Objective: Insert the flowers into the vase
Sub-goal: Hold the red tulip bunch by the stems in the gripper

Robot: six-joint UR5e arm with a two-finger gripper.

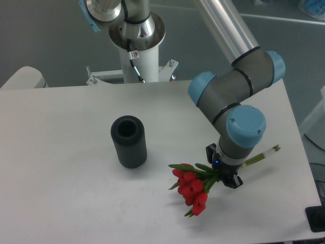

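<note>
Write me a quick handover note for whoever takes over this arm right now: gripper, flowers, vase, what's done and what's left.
Gripper: raised above the table, closed around the stems of the flowers.
Flowers: held above the table, red heads pointing lower left, stem ends sticking out to the right.
Vase: upright, left of the flowers, mouth empty.
Done: bunch lifted by the stems.
Left: turn the bunch stems down, insert into vase.

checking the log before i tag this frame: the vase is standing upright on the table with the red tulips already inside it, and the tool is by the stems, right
Not quite: the flowers are not in the vase. The camera view shows them held above the table to the vase's right, apart from it, and the vase mouth is empty. The rest holds: the vase stands upright and the tool is at the stems.
</note>
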